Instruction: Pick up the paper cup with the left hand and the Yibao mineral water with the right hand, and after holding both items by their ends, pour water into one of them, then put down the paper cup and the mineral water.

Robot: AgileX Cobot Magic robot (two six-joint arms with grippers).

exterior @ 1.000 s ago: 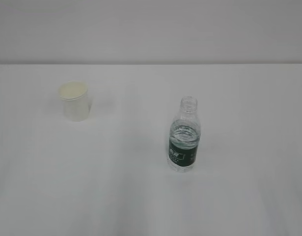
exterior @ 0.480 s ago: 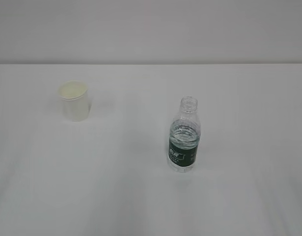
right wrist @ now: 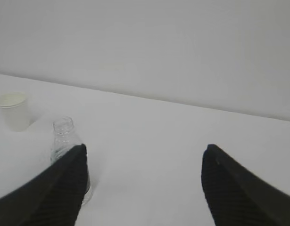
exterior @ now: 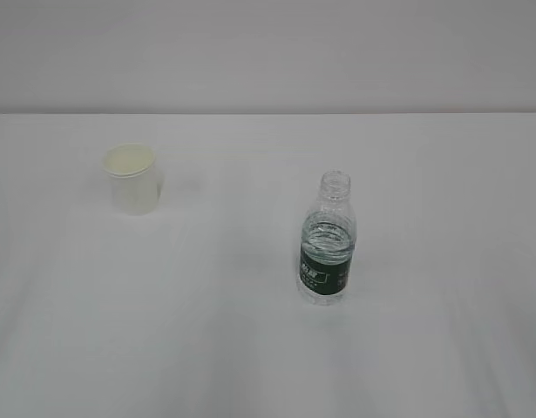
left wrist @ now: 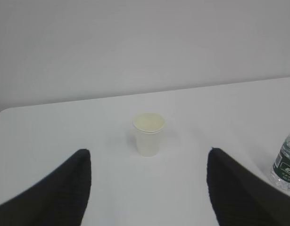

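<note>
- Table (exterior: 424, 348): bare white surface on all sides of both standing items.
- Paper cup (exterior: 132, 178): upright, far left; free room all round it.
- Yibao mineral water (exterior: 326, 248): upright, right of centre and nearer; well apart from the cup, open passage between them.
- Left hand (left wrist: 147, 188): fingers spread, cup centred beyond the gap, nothing between.
- Right hand (right wrist: 142, 188): fingers spread, bottle just behind the left finger (right wrist: 55, 188).

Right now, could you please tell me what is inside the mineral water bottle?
The Yibao mineral water holds clear water, its surface just above the green label. The neck is open, with no cap. The label hides the water behind it.
</note>
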